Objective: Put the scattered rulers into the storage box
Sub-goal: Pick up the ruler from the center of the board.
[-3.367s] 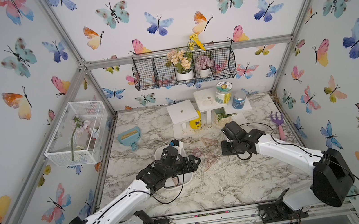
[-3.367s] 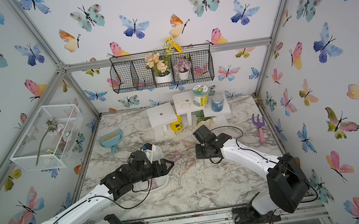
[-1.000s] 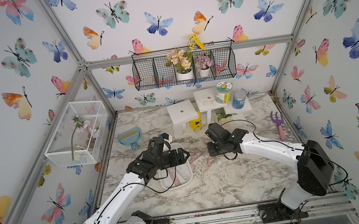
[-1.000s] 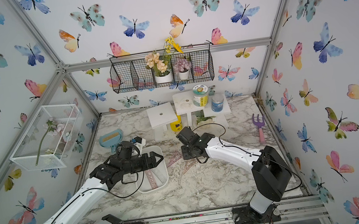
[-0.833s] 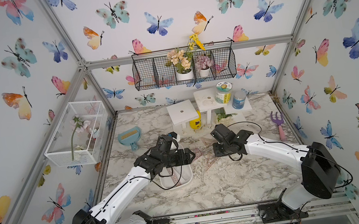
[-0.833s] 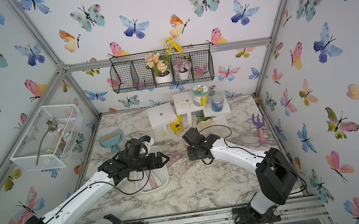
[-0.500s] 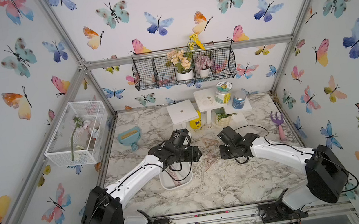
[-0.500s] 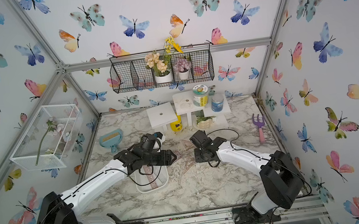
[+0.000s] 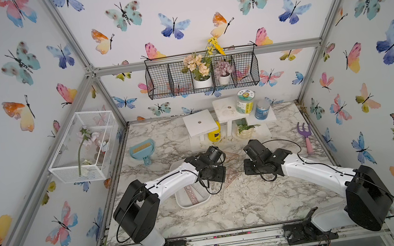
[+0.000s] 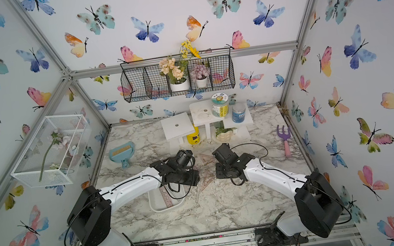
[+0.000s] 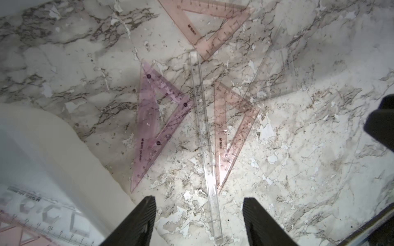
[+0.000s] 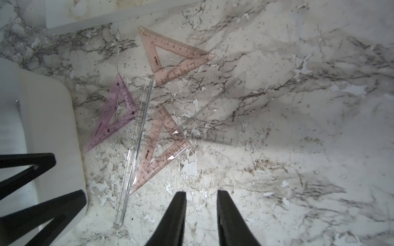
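The storage box (image 9: 181, 198) is holding a pinkish ruler (image 9: 191, 194). Five other rulers (image 11: 149, 127) are lying on the marble table (image 11: 319, 170) just beside it. The left gripper (image 11: 200, 215) is hovering half open and empty, astride the clear strip (image 11: 204, 127). The right gripper (image 12: 201, 206) is hanging narrowly parted, gripping nothing.

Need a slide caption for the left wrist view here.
Left gripper open over a clear straight ruler lying among four set squares on the marble table, beside the white box.
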Controlling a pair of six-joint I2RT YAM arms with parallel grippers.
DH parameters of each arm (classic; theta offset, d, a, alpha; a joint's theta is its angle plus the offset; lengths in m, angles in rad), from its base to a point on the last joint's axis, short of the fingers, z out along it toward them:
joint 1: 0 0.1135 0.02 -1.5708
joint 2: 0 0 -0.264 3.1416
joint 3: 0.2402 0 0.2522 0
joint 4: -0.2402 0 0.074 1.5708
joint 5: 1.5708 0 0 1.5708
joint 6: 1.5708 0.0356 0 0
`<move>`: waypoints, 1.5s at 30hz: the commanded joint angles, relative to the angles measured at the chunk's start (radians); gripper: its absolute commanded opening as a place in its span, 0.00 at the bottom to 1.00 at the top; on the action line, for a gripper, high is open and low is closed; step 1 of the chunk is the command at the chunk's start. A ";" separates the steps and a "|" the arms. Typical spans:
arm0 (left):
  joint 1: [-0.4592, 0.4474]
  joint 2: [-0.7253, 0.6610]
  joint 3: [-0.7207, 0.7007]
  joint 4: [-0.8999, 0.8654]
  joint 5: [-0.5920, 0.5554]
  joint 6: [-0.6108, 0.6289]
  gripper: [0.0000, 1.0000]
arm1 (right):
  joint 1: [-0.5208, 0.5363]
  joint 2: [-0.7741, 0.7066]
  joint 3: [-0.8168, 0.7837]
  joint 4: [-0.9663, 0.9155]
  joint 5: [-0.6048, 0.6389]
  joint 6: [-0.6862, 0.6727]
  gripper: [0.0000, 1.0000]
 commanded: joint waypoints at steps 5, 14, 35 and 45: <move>-0.013 0.096 0.063 0.000 -0.013 0.037 0.62 | -0.006 -0.050 -0.065 0.043 -0.062 0.021 0.38; -0.027 0.208 0.114 -0.011 -0.025 0.054 0.57 | -0.008 -0.124 -0.125 0.059 -0.077 0.037 0.44; -0.036 0.285 0.110 0.001 -0.033 0.061 0.37 | -0.009 -0.169 -0.133 0.039 -0.074 0.037 0.44; -0.041 0.295 0.089 0.019 -0.029 0.053 0.33 | -0.009 -0.173 -0.151 0.060 -0.097 0.041 0.44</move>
